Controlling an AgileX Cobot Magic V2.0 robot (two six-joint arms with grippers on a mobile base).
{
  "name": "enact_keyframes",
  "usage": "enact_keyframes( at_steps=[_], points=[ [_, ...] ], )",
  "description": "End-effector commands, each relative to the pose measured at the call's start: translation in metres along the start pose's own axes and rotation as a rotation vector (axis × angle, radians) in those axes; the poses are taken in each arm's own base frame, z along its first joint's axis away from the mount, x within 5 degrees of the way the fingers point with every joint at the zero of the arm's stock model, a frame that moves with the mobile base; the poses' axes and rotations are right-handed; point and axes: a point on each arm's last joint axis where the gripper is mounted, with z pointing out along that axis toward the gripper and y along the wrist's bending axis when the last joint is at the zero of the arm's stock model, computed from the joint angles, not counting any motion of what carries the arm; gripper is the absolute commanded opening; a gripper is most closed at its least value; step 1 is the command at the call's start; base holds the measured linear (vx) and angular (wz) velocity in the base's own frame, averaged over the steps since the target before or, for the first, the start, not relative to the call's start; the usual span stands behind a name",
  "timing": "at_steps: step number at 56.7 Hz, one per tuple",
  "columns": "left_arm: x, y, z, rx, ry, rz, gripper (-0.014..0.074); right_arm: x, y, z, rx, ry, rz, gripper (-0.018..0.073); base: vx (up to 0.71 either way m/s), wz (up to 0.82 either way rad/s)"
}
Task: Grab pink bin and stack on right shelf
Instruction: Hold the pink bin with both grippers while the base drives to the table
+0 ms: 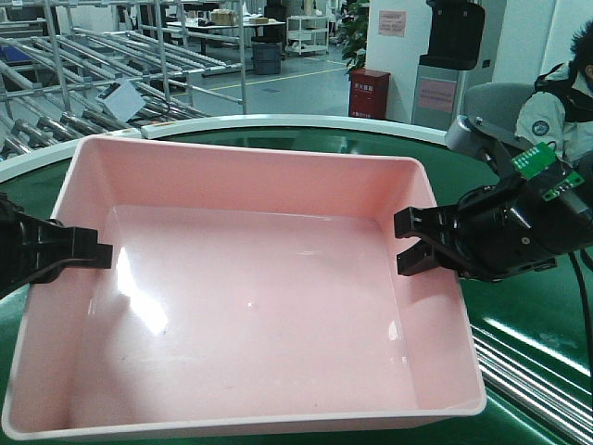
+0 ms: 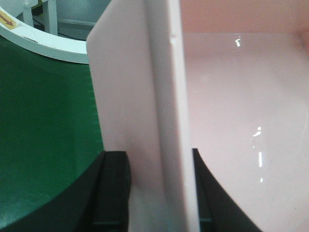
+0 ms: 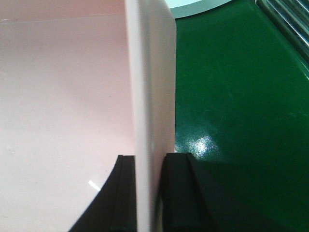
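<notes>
The pink bin (image 1: 250, 297), wide, shallow and empty, fills the front view over the green table (image 1: 519, 371). My left gripper (image 1: 88, 250) is shut on its left wall, one black finger outside and one inside. The left wrist view shows that wall (image 2: 140, 96) pinched in my left gripper (image 2: 161, 159). My right gripper (image 1: 408, 243) is shut on the right wall. In the right wrist view the wall (image 3: 149, 72) runs between the fingers of my right gripper (image 3: 149, 162). The right shelf is out of view.
The round green table has a white rim (image 1: 278, 120) behind the bin. Metal rollers (image 1: 547, 389) run along the near right. A seated person (image 1: 556, 102) is at the far right. Roller racks (image 1: 93, 65) and a red box (image 1: 369, 93) stand beyond.
</notes>
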Motion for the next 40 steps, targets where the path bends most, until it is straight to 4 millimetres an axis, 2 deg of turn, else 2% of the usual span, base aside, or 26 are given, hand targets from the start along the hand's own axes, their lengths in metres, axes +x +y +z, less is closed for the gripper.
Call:
enact_keyframes(
  at_steps=[1,24,40],
  points=[
    [-0.0171,-0.0065,-0.0218,0.005,-0.158,0.031,-0.0005,-0.0149,-0.0008,-0.0246,0.036,-0.157,-0.032,-0.0008,0.00,0.00],
    [-0.0172,-0.0065,-0.0219,0.005,-0.159,0.031,-0.0005,-0.0149,-0.0008,-0.0246,0.036,-0.157,-0.032,-0.0008,-0.04,0.05],
    [-0.0170,-0.0065,-0.0218,0.005,-0.158,0.031,-0.0005,-0.0155,-0.0008,-0.0247,0.036,-0.164,-0.032,-0.0008,-0.22,0.07]
  ],
)
